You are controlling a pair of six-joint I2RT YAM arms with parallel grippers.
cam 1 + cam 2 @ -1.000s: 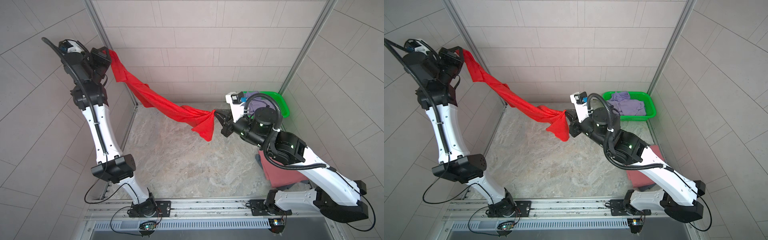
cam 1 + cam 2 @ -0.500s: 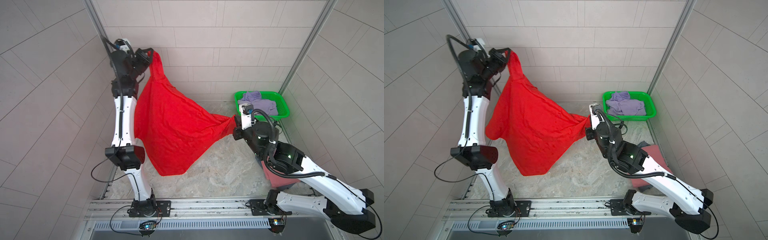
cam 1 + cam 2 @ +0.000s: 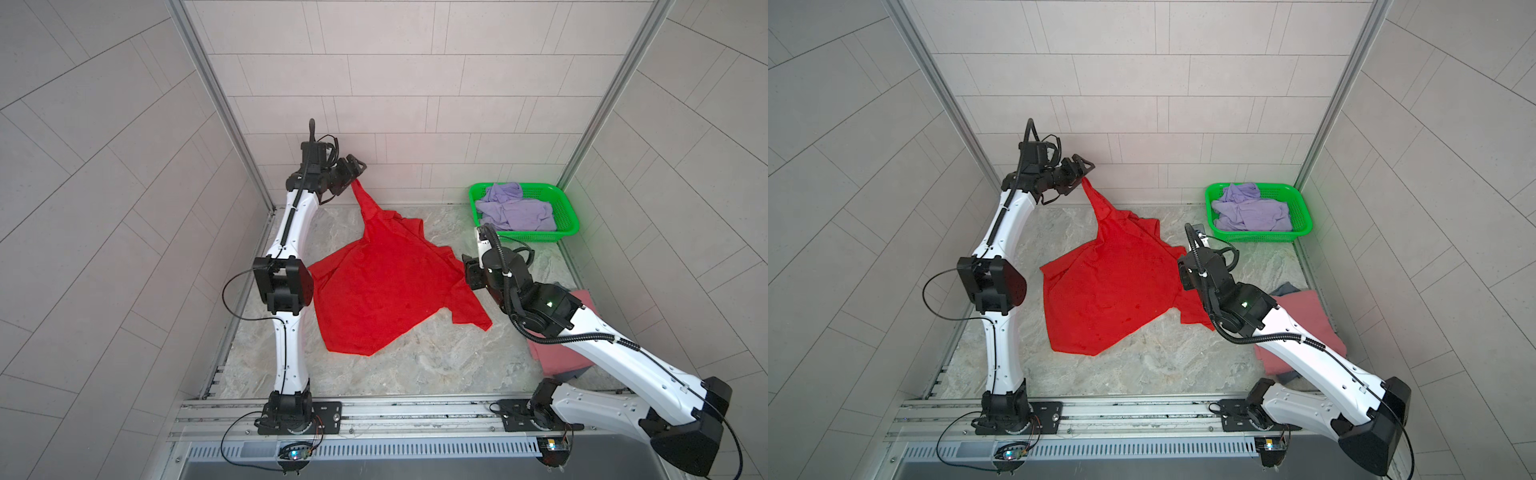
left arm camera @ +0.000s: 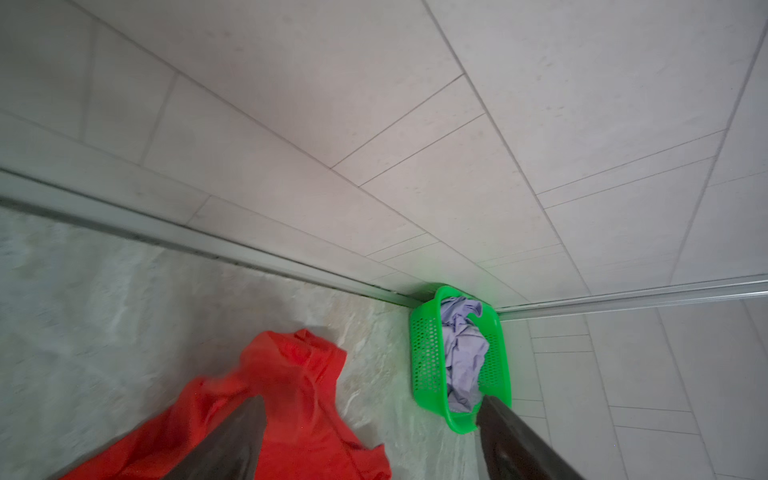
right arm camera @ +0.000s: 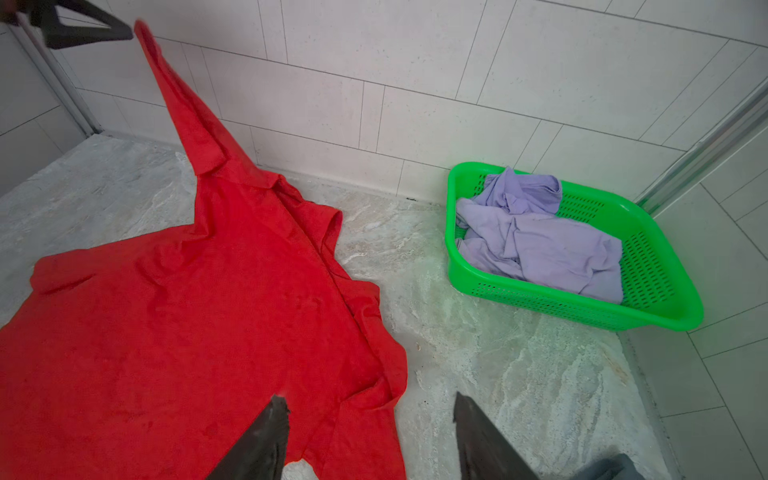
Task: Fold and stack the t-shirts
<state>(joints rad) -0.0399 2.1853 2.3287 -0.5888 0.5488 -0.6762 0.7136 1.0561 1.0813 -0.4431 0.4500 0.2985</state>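
Our red t-shirt (image 3: 374, 291) lies spread out left of the green basket (image 3: 567, 216), one corner rising to our left gripper (image 3: 358, 173), whose jaws stand apart. Our right gripper (image 5: 370, 399), jaws also apart, sits at the shirt's basket-side edge.

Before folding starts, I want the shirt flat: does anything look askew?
Yes. The red t-shirt lies mostly spread out, but one corner rises in a narrow peak toward the open left hand. The sleeve near the open right hand is rumpled.
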